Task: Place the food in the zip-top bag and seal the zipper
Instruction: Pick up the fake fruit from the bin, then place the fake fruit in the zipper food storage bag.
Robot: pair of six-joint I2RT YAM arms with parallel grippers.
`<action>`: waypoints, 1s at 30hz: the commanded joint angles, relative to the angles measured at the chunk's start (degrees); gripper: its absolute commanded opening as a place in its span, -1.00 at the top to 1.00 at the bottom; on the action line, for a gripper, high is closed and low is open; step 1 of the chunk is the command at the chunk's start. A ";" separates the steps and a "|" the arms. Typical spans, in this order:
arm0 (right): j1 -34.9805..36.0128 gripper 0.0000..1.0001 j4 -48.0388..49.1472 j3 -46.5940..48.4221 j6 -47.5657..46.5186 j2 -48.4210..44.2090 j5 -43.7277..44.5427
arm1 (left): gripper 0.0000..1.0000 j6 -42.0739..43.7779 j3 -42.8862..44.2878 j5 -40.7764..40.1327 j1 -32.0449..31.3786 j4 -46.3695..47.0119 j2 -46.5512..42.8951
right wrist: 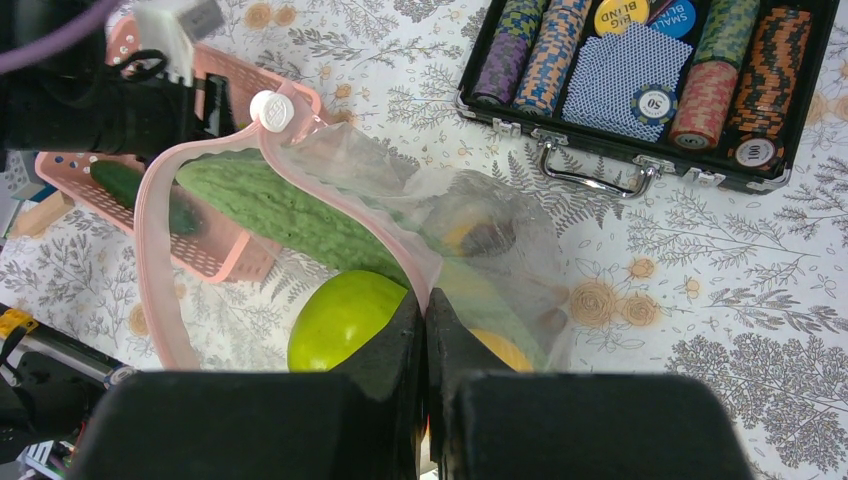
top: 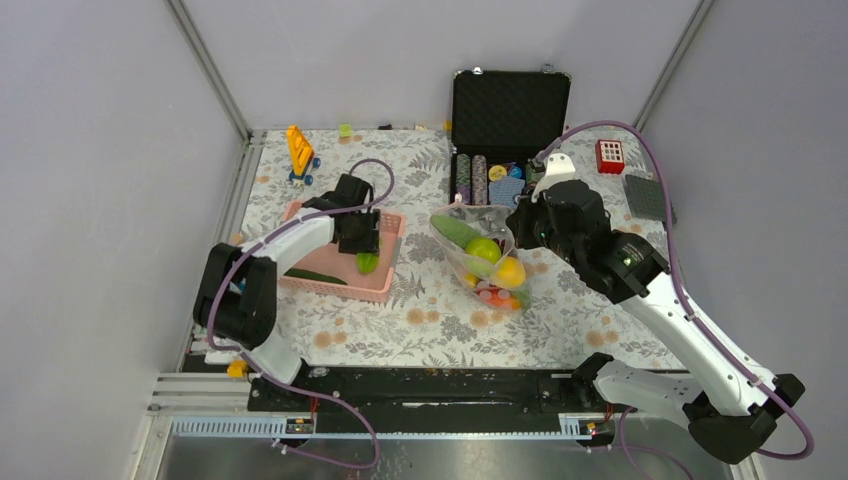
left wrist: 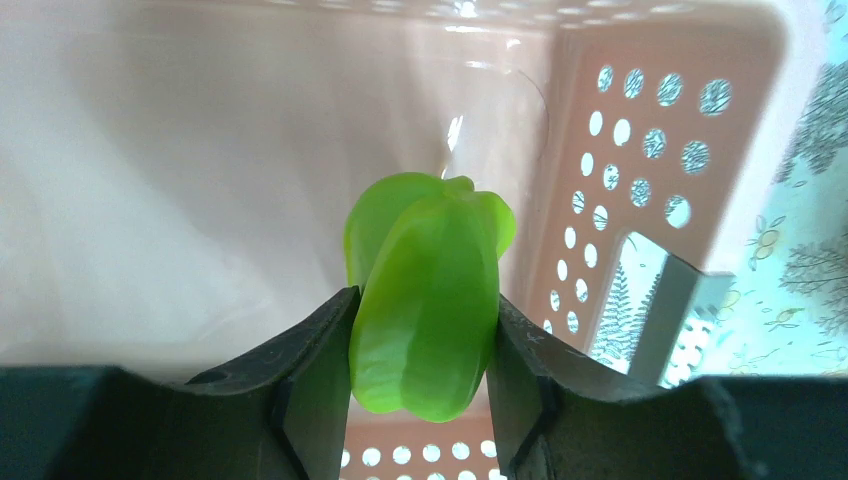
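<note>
My left gripper (top: 366,250) is shut on a green bell pepper (left wrist: 428,295) over the pink basket (top: 305,265), which also holds a long dark cucumber (top: 315,276). My right gripper (right wrist: 424,310) is shut on the pink zipper strip (right wrist: 345,200) of the clear zip-top bag (top: 480,255) and holds its mouth open. Inside the bag I see a bumpy green vegetable (right wrist: 275,208), a round green fruit (right wrist: 345,320), a yellow citrus (top: 510,272) and red-orange pieces (top: 497,296). The white slider (right wrist: 271,109) sits at the strip's far end.
An open black case (top: 510,105) with poker chips (right wrist: 700,100) and cards stands behind the bag. A yellow toy (top: 299,150), a red block (top: 609,155) and a grey pad (top: 644,196) lie at the back. Grey walls enclose the floral table (top: 420,320).
</note>
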 commanded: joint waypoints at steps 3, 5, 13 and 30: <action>-0.33 0.99 1.69 0.51 -0.18 -1.47 0.16 | 1.00 -5.48 3.62 -9.99 -0.12 -2.03 -14.56; -0.40 0.99 1.69 0.47 -0.16 -1.42 0.18 | 1.00 -6.56 4.71 -10.15 -0.48 -2.08 -18.52; -0.41 0.99 2.49 0.07 0.12 -1.72 -0.33 | 1.00 -7.68 5.82 14.05 -4.68 11.00 -32.64; -0.42 0.99 3.25 -0.69 1.35 -3.59 -2.69 | 1.00 4.75 7.72 28.15 -26.73 37.38 -24.43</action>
